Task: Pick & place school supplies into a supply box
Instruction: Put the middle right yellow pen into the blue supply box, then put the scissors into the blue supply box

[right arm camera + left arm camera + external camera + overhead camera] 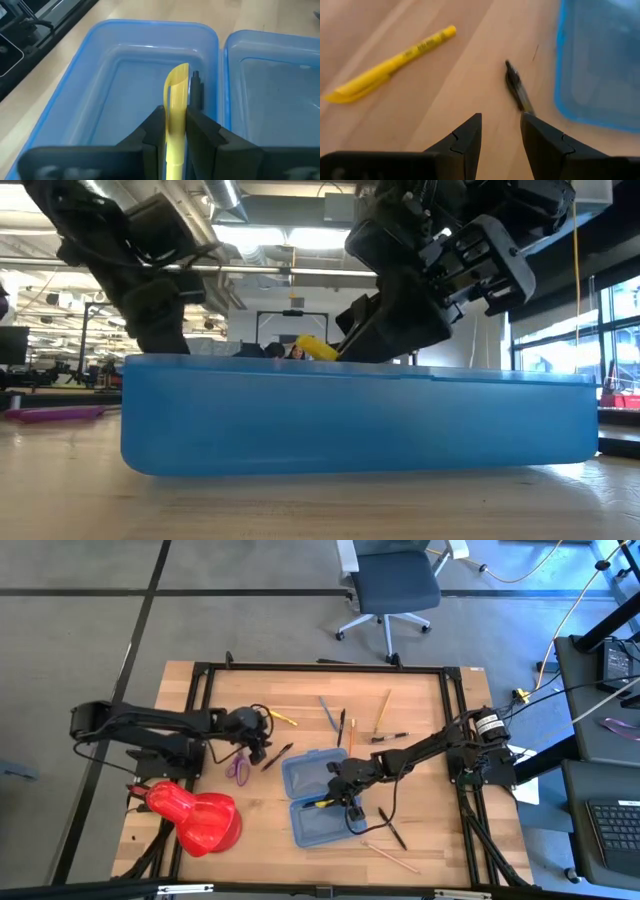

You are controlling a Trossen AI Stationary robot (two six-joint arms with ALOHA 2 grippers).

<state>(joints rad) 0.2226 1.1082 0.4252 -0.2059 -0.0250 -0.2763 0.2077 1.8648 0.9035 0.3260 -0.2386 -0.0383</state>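
The right tool [175,131], clamped on a yellow plastic pen [176,107] over the open translucent blue plastic box [85,95], should lower before releasing; the left tool [501,137] hangs part-open, empty.

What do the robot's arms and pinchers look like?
Both arms are dark, nearly black, built from jointed links with thin black cables running along them. The right arm has a round white-labelled part near its base. Each gripper, left gripper and right gripper, has two dark, wedge-shaped fingers tapering to points.
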